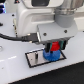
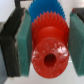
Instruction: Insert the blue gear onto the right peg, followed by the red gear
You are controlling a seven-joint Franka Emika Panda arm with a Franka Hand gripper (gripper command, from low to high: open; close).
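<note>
- Red plastic toothed disc, the red gear [image 2: 49, 44], fills the centre of the wrist view, nearest the camera, its hub and dark centre hole low in the frame.
- Two padded fingers [image 2: 22, 42] of the hand [image 2: 49, 40] press against the red gear from the frame's left and right edges; the hand is clenched on that gear.
- Behind it, at the upper centre of the wrist frame, the toothed rim of the bright blue plastic disc, the blue gear [image 2: 44, 9], shows past the red one.
- In the exterior view the hand [image 1: 53, 48] sits at centre right, low over the white rectangular plate with a black border [image 1: 35, 59]. The red gear [image 1: 53, 47] is just above the blue gear [image 1: 53, 54], which rests low on the plate at its right end.
- The right peg cannot be made out; presumably it runs through the blue gear.
- Farthest back, the white tabletop [image 1: 15, 72] carries the plate.
- Judgement: the blue gear looks already seated, so the second step, fitting the red gear, is in hand.
- The next move calls for the hole lined up over the peg, a straight descent until red meets blue, teeth and hub level, then letting go.
</note>
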